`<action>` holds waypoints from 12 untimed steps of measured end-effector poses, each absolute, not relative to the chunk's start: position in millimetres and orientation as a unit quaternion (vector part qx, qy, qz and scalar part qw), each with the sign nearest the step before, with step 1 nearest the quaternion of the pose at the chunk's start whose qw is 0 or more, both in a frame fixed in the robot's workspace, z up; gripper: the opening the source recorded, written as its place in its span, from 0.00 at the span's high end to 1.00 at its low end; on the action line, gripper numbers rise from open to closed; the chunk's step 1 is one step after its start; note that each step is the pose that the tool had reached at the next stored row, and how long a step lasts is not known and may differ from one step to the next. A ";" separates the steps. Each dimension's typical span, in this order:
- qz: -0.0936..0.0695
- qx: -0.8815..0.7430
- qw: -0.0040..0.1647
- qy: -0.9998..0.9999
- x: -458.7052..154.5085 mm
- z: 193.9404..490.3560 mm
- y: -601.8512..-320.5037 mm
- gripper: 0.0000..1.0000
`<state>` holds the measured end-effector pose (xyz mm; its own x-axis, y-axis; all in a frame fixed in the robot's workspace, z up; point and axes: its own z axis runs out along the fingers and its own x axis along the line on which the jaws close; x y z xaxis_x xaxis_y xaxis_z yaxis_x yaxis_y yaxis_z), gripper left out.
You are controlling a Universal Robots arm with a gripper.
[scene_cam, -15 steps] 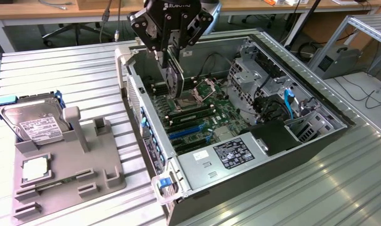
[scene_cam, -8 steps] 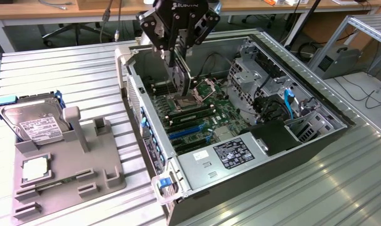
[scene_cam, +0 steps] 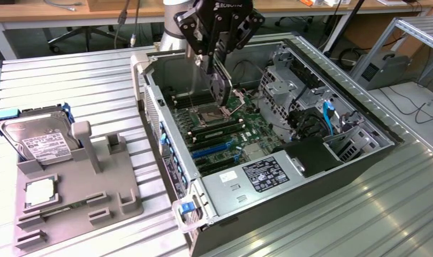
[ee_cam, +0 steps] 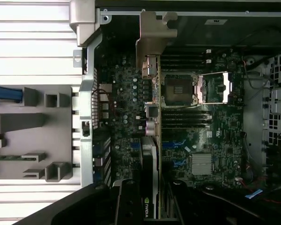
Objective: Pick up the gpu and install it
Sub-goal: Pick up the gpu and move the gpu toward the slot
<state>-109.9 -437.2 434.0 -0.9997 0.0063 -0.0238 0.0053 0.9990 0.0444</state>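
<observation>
Gripper (scene_cam: 220, 75): partly closed, clamped on the gpu (scene_cam: 222, 92), which hangs on edge below the fingers.
Step, judged: pick-up done, install not yet.
Position: gpu over the motherboard (scene_cam: 237, 131) inside the open case (scene_cam: 223, 198), not seated in the blue slots (scene_cam: 213, 150).
Requirement, judged: card edge aligned with a slot, bracket toward the rear wall.

gpu (scene_cam: 222, 90): black card, silvery-beige bracket (ee_cam: 154, 42); a green-and-white logo is noted on its edge in the wrist view. Gripper (scene_cam: 218, 67): black, white lettering. Motherboard (scene_cam: 253, 126): dark green, with blue slots (scene_cam: 212, 150). Case (scene_cam: 288, 214): black outer wall, grey metal inside. Hard drive (scene_cam: 41, 140), at the exterior view's left: silver, white label, blue frame (scene_cam: 9, 114). Holder (scene_cam: 95, 193): plain grey. Table (scene_cam: 81, 75): silvery, ribbed in parallel stripes.
</observation>
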 end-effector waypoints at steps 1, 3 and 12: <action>0.022 0.003 0.012 1.000 -105.7 434.0 -437.2 0.73; 0.022 0.003 0.012 1.000 -99.4 434.0 -437.1 0.73; 0.022 0.003 0.012 1.000 -67.8 434.0 -437.0 0.73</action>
